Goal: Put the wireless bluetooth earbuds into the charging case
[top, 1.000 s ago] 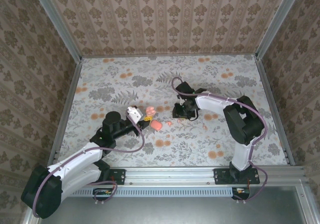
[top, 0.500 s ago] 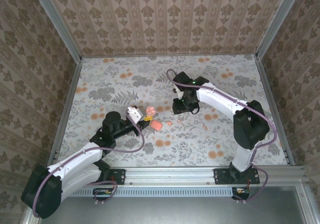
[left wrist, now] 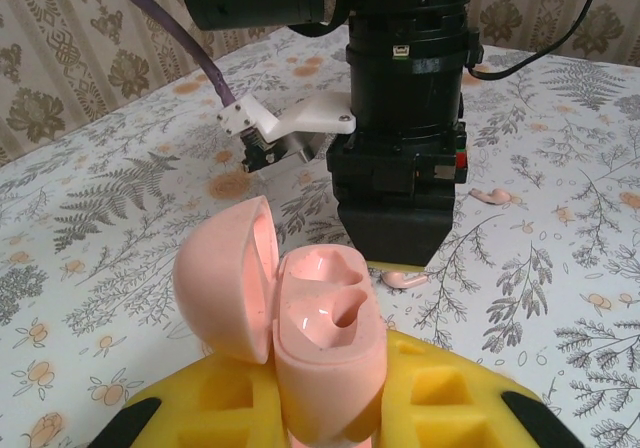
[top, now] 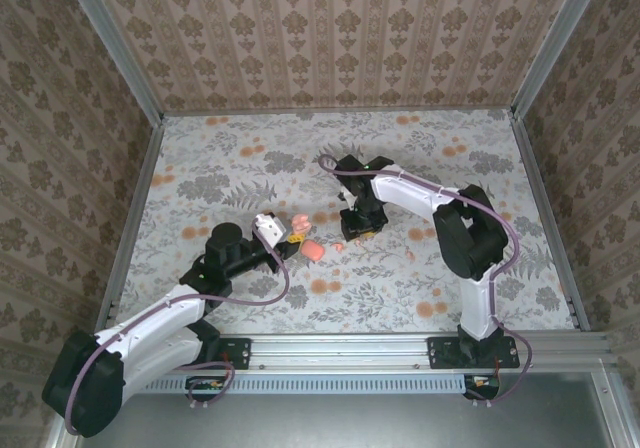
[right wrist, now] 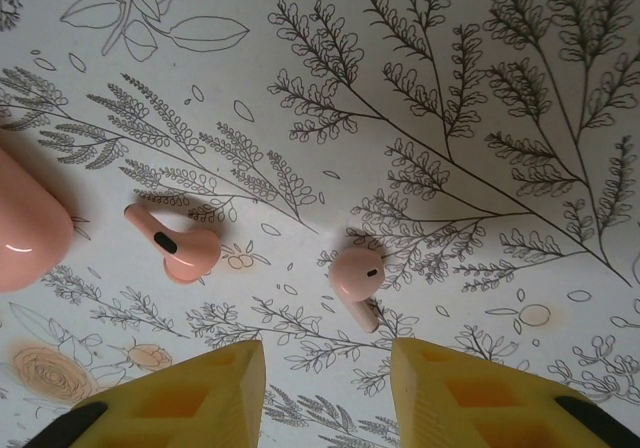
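Left hand (left wrist: 325, 400): pressed onto the charging case (left wrist: 320, 338), lid open
Right hand (right wrist: 325, 360): fingers spread, gripping nothing, low over the bench
Earbuds (right wrist: 355, 278): both lying apart on the floral cloth, just ahead of the right hand

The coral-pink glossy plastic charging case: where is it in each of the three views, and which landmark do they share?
Top external: the coral-pink glossy plastic charging case is just below the centre.
Left wrist: the case stands bottom centre, lid open leftward.
Right wrist: the case is at the left edge, cut off.
Shared landmark: the tiny pink plastic earbud nearest the case.
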You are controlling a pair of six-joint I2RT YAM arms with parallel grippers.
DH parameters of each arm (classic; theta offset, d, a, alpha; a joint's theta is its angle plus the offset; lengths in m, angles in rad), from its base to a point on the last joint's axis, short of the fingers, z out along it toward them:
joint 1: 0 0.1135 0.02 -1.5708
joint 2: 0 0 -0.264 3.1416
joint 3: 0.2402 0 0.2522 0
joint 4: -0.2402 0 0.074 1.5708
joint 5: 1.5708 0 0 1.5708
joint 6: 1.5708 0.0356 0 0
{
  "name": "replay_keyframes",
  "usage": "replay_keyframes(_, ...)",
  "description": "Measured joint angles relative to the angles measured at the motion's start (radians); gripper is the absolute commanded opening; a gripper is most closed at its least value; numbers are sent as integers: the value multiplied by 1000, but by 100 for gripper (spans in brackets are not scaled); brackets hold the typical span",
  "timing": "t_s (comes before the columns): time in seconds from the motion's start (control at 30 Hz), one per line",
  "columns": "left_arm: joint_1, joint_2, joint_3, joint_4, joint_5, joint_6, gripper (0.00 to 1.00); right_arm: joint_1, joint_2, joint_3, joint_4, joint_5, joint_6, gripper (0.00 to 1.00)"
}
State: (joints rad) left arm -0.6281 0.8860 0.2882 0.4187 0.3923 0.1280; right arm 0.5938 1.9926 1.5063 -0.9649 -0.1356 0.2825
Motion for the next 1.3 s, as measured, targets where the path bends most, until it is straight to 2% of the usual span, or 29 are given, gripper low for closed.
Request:
replay_keyframes(0.9, 0, 0, 0, -15, 0, 0, 12, 0, 82, 10, 21, -2, 1, 34)
replay_keyframes(1.3, 0, 0, 0, -15, 0, 0, 12, 0, 92, 11, 24, 24, 8, 24)
